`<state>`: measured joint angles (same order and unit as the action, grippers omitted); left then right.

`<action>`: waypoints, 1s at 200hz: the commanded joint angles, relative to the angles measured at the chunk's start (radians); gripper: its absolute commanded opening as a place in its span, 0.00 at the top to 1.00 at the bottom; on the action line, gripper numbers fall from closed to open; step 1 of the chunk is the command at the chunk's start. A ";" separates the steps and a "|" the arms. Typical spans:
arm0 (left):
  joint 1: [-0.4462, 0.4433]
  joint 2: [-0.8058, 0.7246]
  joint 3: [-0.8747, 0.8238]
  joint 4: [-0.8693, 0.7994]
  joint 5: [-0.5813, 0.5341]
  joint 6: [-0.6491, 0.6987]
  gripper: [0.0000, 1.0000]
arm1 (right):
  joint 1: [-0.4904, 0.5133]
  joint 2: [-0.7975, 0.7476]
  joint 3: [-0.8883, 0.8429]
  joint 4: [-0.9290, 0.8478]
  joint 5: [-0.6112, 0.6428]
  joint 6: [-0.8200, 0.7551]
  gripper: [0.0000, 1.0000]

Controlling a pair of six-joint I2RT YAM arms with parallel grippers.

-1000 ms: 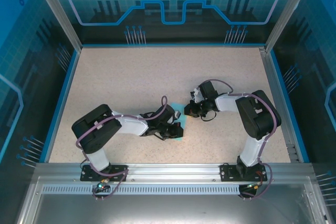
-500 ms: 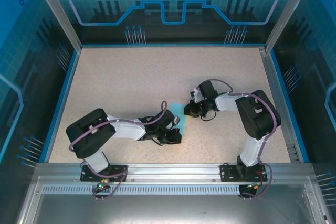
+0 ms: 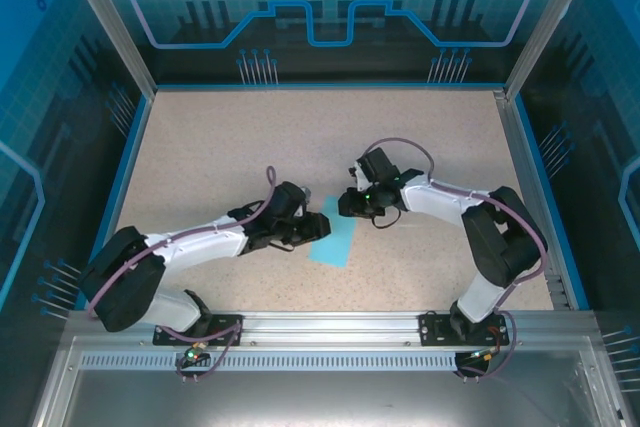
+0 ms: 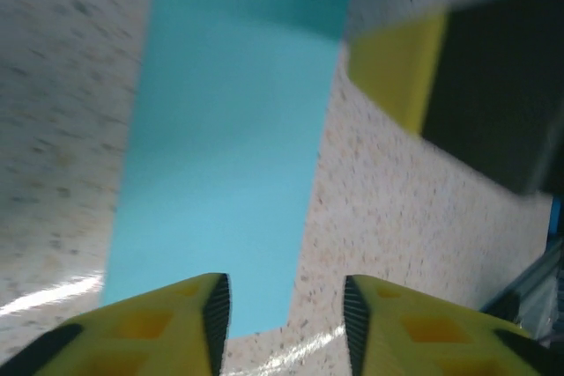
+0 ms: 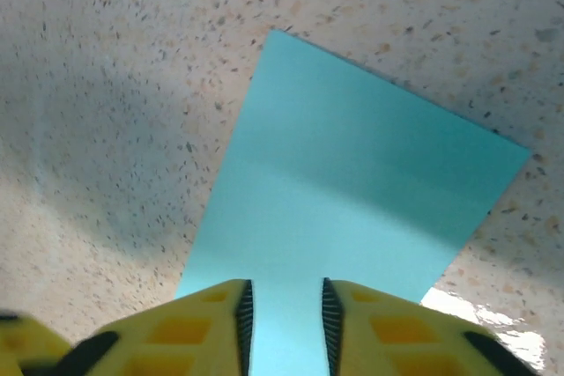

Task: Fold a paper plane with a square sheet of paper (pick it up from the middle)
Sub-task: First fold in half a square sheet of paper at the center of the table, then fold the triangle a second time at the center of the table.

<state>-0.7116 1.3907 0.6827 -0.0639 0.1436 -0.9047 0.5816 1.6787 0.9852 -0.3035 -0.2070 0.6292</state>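
The speckled table [image 3: 220,147] bears the light blue sheet of paper [image 3: 335,240], a flat oblong lying between the two claws. It stretches ahead from under the left gripper [image 4: 284,314], whose jaws stand partly open and hold nothing. The right gripper [image 5: 284,319] hovers over the other end, jaws narrowly apart and empty.

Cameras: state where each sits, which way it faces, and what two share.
Top external: above and behind, looking down at the table; left arm and right arm show.
Left wrist: on the left arm, looking past the left end effector at the paper.
Right wrist: on the right arm, looking down past the right end effector.
Shared: both wrist views show the paper.
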 commanded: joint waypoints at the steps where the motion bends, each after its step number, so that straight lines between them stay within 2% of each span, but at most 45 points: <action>1: 0.043 -0.037 -0.047 -0.084 -0.006 -0.025 0.51 | 0.050 -0.025 0.006 -0.078 0.140 0.050 0.61; 21: 0.073 -0.050 -0.064 -0.086 0.039 -0.037 0.45 | 0.069 -0.014 0.016 -0.085 0.156 0.077 0.56; 74: 0.087 0.012 -0.054 -0.094 0.147 -0.072 0.37 | 0.067 0.081 0.060 -0.059 0.114 0.084 0.57; 122: 0.087 0.052 -0.036 -0.084 0.217 -0.083 0.34 | 0.037 0.134 0.041 -0.024 0.077 0.090 0.58; 200: 0.071 0.088 -0.006 -0.099 0.260 -0.116 0.30 | -0.020 0.165 -0.046 0.000 0.025 0.125 0.60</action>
<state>-0.6323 1.4639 0.6277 -0.1310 0.3653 -0.9970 0.5865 1.7985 0.9920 -0.2840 -0.1806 0.7319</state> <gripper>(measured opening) 0.693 0.403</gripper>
